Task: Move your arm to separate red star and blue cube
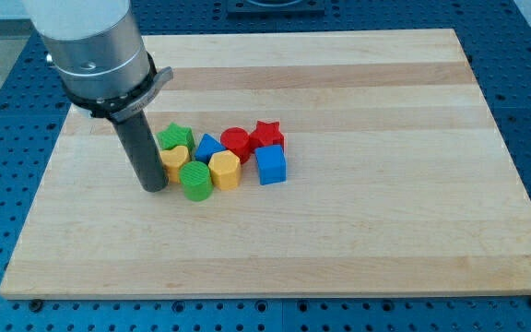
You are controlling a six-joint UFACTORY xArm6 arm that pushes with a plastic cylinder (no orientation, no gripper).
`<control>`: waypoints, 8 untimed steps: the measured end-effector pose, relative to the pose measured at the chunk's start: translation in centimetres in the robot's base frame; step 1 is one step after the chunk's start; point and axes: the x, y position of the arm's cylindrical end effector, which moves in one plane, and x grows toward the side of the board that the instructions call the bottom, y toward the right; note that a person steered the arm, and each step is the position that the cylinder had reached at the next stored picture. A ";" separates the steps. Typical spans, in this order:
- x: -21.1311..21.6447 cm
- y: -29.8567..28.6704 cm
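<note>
So on the view's left, my tip [154,187] is planted on the wooden tabletop [385,231], just beside the yellow heart [174,160] and near the green cylinder [195,180]. There are no fingers on this rig at all, just a straight dark rod, so nothing is open, closed or holding anything.

Moving right, all the blocks sit in one tight bunch around the middle of the tabletop: green star [175,138] at the back left, the yellow heart in front of it, then the green cylinder at the front, a blue triangle-ish block [208,147] behind it, a yellow hexagon-looking one [225,170], and a red cylinder [236,142].

The pair I actually care about is at the right end of the cluster. The red star [267,135] sits toward the view's top, and the blue cube [271,165] is right in front of it, touching or as good as touching, hard to say if there's a sliver of gap.

My read: the tip is on the wrong side of the pile for this job. Pushing from here would just shove the whole bunch along. It probably needs to go around and come in at the star/cube seam from the clear right side.
</note>
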 end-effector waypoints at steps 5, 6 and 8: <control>7.4 3.2; 7.4 9.9; 5.7 20.2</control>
